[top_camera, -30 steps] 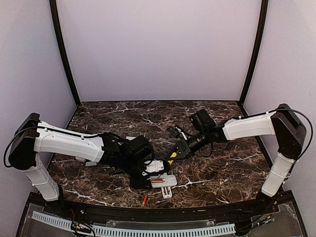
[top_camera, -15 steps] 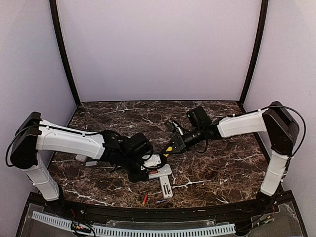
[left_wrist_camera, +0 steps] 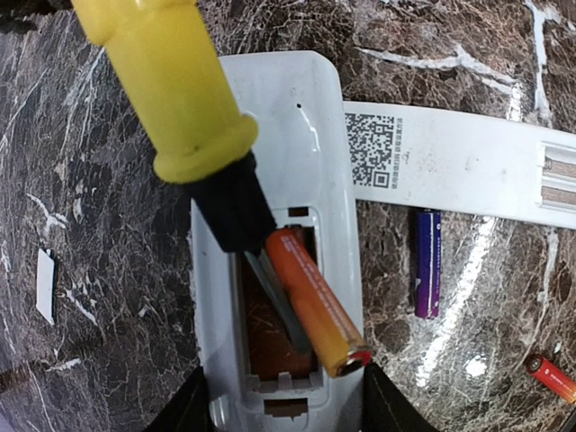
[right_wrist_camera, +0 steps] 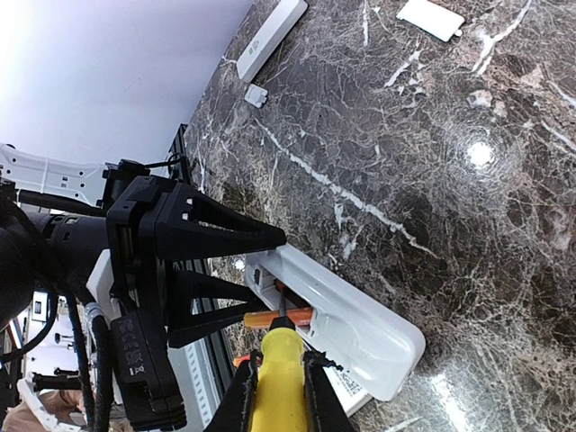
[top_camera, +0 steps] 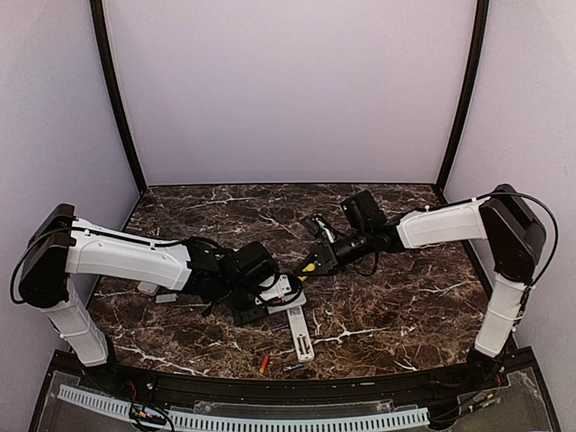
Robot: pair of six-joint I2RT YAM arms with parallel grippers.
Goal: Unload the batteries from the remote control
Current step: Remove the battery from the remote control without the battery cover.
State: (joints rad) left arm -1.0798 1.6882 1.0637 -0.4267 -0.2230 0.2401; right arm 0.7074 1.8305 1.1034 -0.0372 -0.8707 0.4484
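Note:
My left gripper [left_wrist_camera: 281, 409] is shut on the end of a white remote [left_wrist_camera: 270, 207], its battery bay facing up. An orange battery [left_wrist_camera: 310, 301] tilts up out of the bay, one end above the rim. My right gripper [right_wrist_camera: 280, 387] is shut on a yellow-handled screwdriver [left_wrist_camera: 171, 90]. Its blade lies in the bay beside and under the orange battery. In the top view the grippers meet at table centre, left [top_camera: 270, 301] and right [top_camera: 317, 261]. A blue battery [left_wrist_camera: 427, 263] and a red one [left_wrist_camera: 551, 376] lie loose on the marble.
A second white remote [left_wrist_camera: 468, 162] with a QR code lies beside the held one, also in the top view [top_camera: 300, 333]. White cover plates lie on the marble [left_wrist_camera: 45, 285] [right_wrist_camera: 435, 18]. A third remote [right_wrist_camera: 270, 36] lies farther off. The table's black front edge [top_camera: 270, 382] is close.
My left gripper has carried the remote away from the front edge, off the second remote. My right gripper has brought the screwdriver left to it. The blade is now in the bay.

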